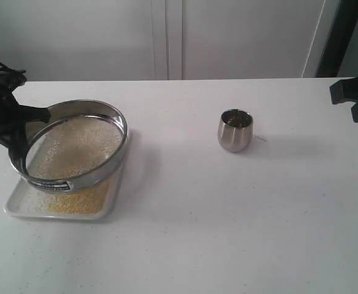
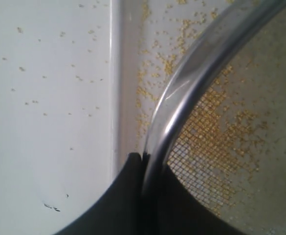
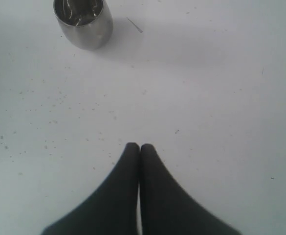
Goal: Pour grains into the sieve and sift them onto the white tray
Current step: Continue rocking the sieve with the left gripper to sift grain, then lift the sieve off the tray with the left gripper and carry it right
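The round steel-rimmed sieve hangs tilted over the white tray at the table's left. Whitish grains lie on its mesh, and fine yellow grains cover the tray's near end. My left gripper is shut on the sieve's left rim, one finger outside and one inside. In the left wrist view, yellow grains show through the mesh. My right gripper is shut on nothing, hovering over bare table at the far right edge of the exterior view.
A small rounded steel cup stands upright right of the table's middle, also seen as the cup in the right wrist view. Stray grains dot the table beside the tray's rim.
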Available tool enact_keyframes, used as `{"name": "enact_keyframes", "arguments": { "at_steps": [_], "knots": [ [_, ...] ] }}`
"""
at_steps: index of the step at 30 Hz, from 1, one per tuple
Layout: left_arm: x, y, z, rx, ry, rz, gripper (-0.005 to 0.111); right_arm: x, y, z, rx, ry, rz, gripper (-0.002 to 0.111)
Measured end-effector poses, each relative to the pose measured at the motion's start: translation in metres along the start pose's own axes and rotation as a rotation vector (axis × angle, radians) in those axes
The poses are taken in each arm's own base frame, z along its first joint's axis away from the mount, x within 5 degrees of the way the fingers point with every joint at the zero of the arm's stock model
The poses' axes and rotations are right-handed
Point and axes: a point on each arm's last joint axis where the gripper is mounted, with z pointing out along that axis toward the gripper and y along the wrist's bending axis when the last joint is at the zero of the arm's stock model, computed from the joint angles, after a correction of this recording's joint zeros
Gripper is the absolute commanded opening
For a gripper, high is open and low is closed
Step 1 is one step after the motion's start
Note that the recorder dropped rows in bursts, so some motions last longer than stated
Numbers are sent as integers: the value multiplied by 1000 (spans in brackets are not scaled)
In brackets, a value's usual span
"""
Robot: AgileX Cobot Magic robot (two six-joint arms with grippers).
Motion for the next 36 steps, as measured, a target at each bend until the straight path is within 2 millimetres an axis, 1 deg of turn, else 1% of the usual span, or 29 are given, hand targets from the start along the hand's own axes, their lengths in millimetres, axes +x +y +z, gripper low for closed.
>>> {"name": "enact_keyframes", "arguments": {
  "at_steps": [4, 6, 15, 18, 19, 22, 23, 27, 33, 36],
  "knots": [
    [2, -8, -11, 10, -16, 15, 0, 0, 0, 0, 0, -2, 0, 0],
    [4, -14, -13, 14, -15, 29, 0, 0, 0, 0, 0, -4, 0, 0],
    [10, -48, -11, 4, 15, 128, 0, 0, 0, 0, 0, -4, 0, 0],
    [16, -69, -10, 0, 34, 188, 0, 0, 0, 0, 0, -4, 0, 0],
    [17, -72, -10, -3, 37, 199, 0, 0, 0, 0, 0, -4, 0, 0],
    [22, -93, -7, 3, 46, 254, 0, -1, 0, 0, 1, -8, 0, 0],
    [23, -96, -7, 4, 47, 261, 0, -1, 0, 0, 1, -11, 0, 0],
    [33, -124, -4, -12, 54, 354, 0, -1, 0, 0, 1, -11, 0, 0],
    [42, -151, -1, -22, 34, 442, 0, -1, 0, 0, 1, -13, 0, 0],
    [44, -159, -1, -16, 20, 462, 0, -1, 0, 0, 1, -13, 0, 0]
  ]
}}
